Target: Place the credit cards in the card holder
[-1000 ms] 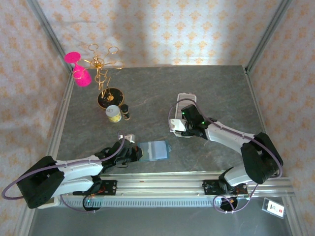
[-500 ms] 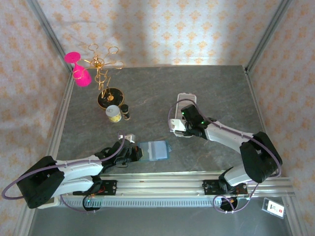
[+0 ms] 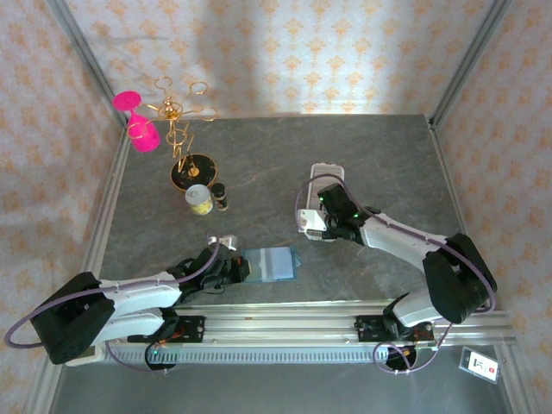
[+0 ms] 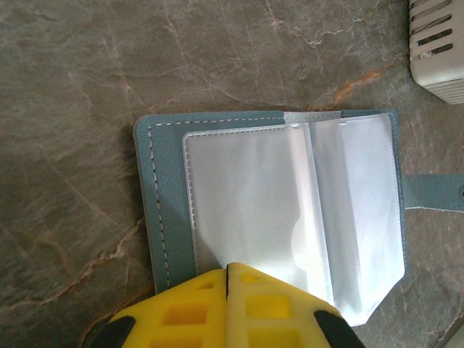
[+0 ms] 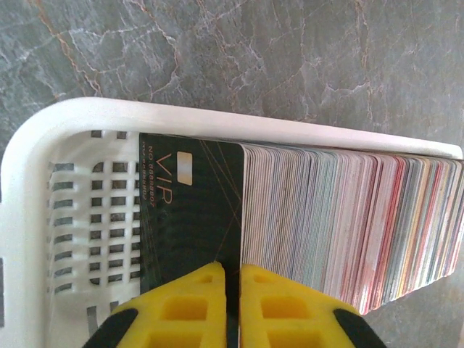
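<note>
The card holder (image 3: 269,263) lies open on the grey table, teal cover (image 4: 156,188) down and clear sleeves (image 4: 254,196) up. My left gripper (image 3: 240,269) (image 4: 227,270) is shut, its tips resting on the near edge of the sleeves. I cannot tell whether it pinches them. The credit cards (image 5: 341,225) stand on edge as a striped row in a long white tray (image 5: 217,116) (image 3: 326,172). My right gripper (image 3: 322,226) (image 5: 232,270) is closing on the endmost card, a black VIP card (image 5: 192,210), which still stands in the tray.
A gold glass rack (image 3: 185,129) with a pink wine glass, a small jar (image 3: 199,200) and a dark bottle (image 3: 221,198) stand at the back left. The tray's corner (image 4: 438,43) lies just beyond the holder. A metal rail (image 3: 285,323) runs along the near edge.
The right gripper's jaws are closing onto the black card. Both arms and the card holder have stayed where they were.
</note>
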Controlling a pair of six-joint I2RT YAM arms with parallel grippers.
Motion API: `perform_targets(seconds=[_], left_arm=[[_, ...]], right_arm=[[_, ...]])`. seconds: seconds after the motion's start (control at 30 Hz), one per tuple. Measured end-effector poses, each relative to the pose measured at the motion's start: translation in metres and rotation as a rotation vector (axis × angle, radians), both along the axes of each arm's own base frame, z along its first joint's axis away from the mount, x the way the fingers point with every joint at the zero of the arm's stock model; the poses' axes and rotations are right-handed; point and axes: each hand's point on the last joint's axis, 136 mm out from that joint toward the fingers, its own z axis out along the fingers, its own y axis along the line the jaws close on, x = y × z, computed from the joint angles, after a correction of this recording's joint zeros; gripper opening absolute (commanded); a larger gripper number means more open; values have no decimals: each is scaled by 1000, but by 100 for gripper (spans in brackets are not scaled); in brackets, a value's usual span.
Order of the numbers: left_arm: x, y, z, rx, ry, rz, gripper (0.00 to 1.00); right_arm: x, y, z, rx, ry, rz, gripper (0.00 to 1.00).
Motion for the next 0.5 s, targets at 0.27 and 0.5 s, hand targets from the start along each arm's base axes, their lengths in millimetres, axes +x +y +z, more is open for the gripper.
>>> perform_targets(seconds=[0.27, 0.5], left_arm=[[0, 0, 0, -1, -1, 0, 4], [1, -1, 2, -5, -5, 0, 5]], right_arm=[[0, -1, 5, 5, -8, -5, 0], [-1, -2, 14, 16, -26, -10, 0]])
